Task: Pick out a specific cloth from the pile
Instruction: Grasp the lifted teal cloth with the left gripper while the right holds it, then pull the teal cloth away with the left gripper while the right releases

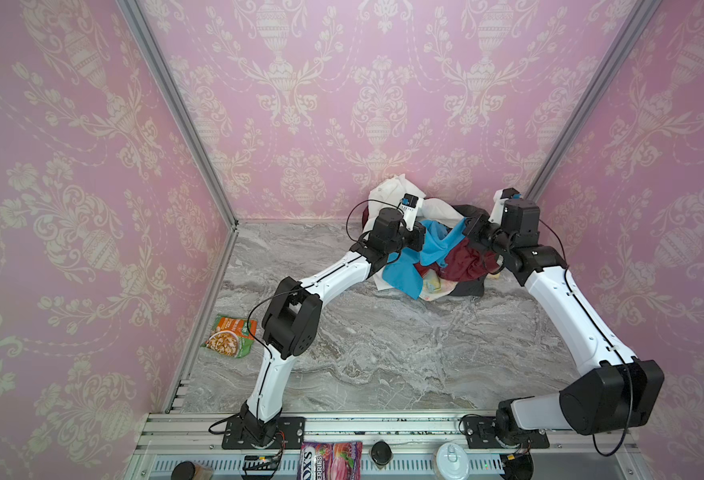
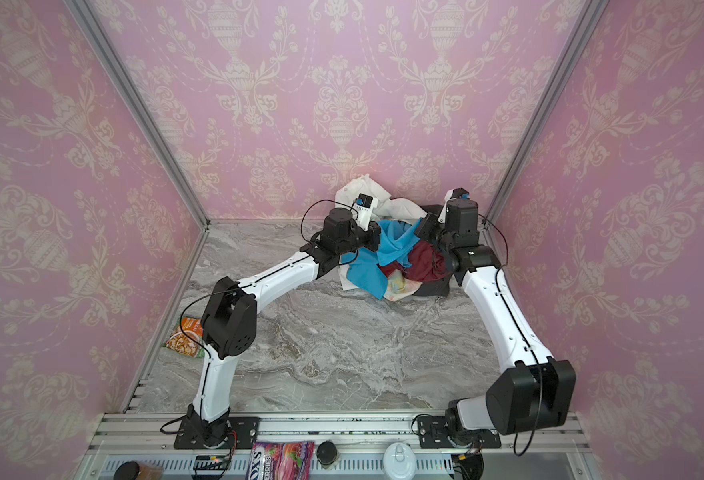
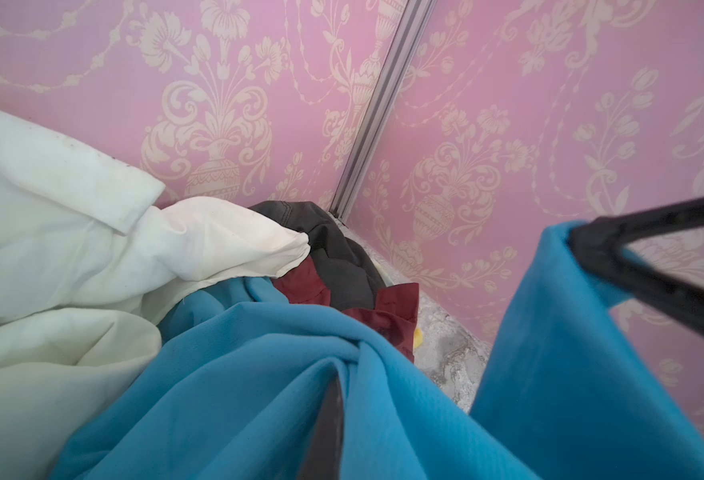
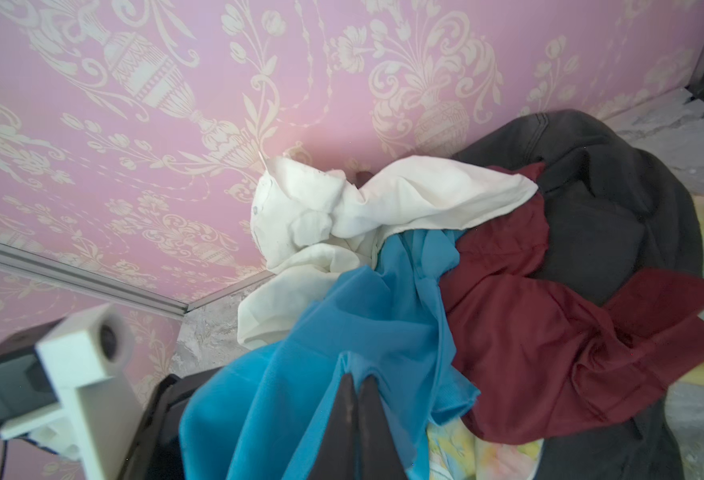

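The cloth (image 1: 439,245), a bright turquoise-blue garment, hangs stretched between both arms above the pile (image 1: 464,266) at the far edge of the desk (image 1: 383,353), close to its far right corner. Its lower folds trail down over the near left side of the heap.

The left claw (image 3: 336,386) is pinched tight on a bunched fold of the blue fabric, which wraps round its fingers. The right claw (image 4: 356,378) is closed on another part of the same garment, its two dark fingers all but touching with the cloth gathered about them.

Below and behind lie the white shirts (image 1: 392,191), a maroon cloth (image 1: 473,253), a dark grey garment (image 1: 466,289) and a pale yellow patterned piece (image 1: 435,286). The maroon cloth lies against the blue one's underside. A snack packet (image 1: 230,336) sits well apart at the desk's left edge.

The blue fabric looks thin, light and limp. It should drape and slide rather than hold a shape, so a hem or a gathered fold gives the surest hold, and a loose fold could drag the maroon cloth along if the blue one is pulled away
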